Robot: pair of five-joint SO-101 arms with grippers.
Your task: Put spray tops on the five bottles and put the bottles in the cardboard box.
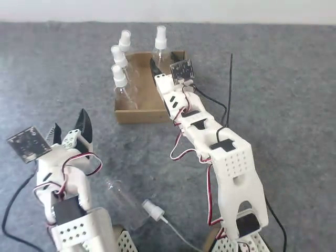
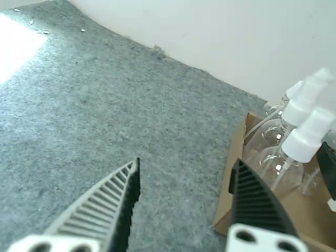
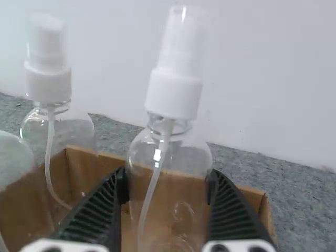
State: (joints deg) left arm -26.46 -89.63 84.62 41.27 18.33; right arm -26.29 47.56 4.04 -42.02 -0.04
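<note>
At the far middle of the worktop [image 1: 273,63], the cardboard box [image 1: 142,115] is seen with four capped bottles standing upright inside it. Three bottles [image 1: 119,56] are lined along one side wall, white spray tops up, and they are caught from the left wrist view too [image 2: 294,131], just past the box wall [image 2: 231,184].

Over at the box's far corner on the opposite side, the fourth bottle [image 1: 160,51] is pinched at its body by the right gripper [image 1: 160,65]. From the right wrist, the black jaws are pressed against either side of that clear bottle [image 3: 168,157], the right gripper [image 3: 167,178] being set low around it, with the brown box wall [image 3: 257,202] behind.

Near the front edge, between the two arm bases, the fifth bottle [image 1: 123,197] is laid on its side, uncapped. A loose spray top [image 1: 154,210] is found just beside its base, its thin tube pointed away towards the front edge.

By the front-left corner, the left gripper [image 1: 71,128] is held above bare worktop, jaws spread wide and nothing between them [image 2: 186,165].
</note>
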